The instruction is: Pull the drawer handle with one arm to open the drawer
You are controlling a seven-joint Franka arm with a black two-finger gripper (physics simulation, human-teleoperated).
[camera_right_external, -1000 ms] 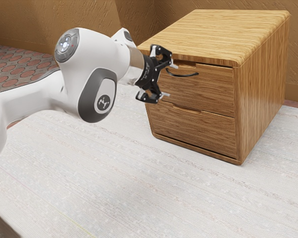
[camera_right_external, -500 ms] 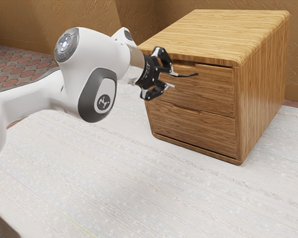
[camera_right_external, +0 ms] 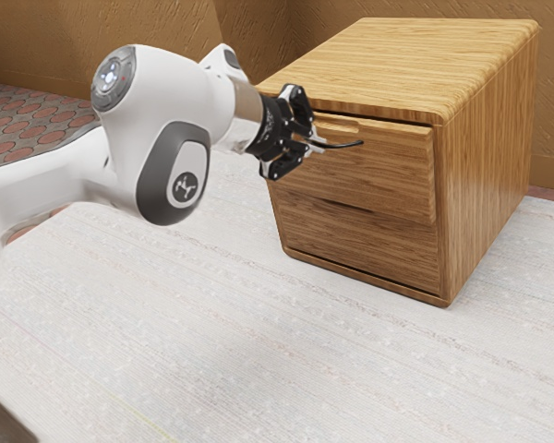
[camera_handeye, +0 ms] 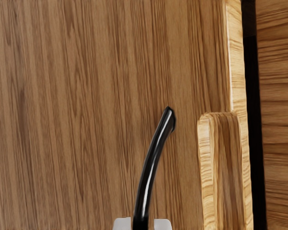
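Note:
A wooden cabinet [camera_right_external: 415, 55] holds two drawers. The top drawer [camera_right_external: 374, 175] stands slightly out of the cabinet front, with its upper edge showing. Its thin black handle [camera_right_external: 343, 144] curves across the drawer face. My gripper [camera_right_external: 307, 143] is shut on the handle's end nearest the arm. In the wrist view the black handle [camera_handeye: 152, 167] runs up from between my two pale finger pads [camera_handeye: 123, 223], over the drawer front [camera_handeye: 86, 120]. A dark gap [camera_handeye: 249, 86] shows beside the drawer's edge. The lower drawer [camera_right_external: 360, 235] sits flush.
The cabinet stands on a pale textured floor [camera_right_external: 258, 341], which stretches wide in front of it. A floor of reddish paving tiles shows at the exterior view's left, behind the arm. Brown walls [camera_right_external: 92, 37] close off the back.
My fingers, spread wide around the handle a second ago, have shut on it. The hand has since drawn toward the exterior view's left, and the top drawer has come out a little.

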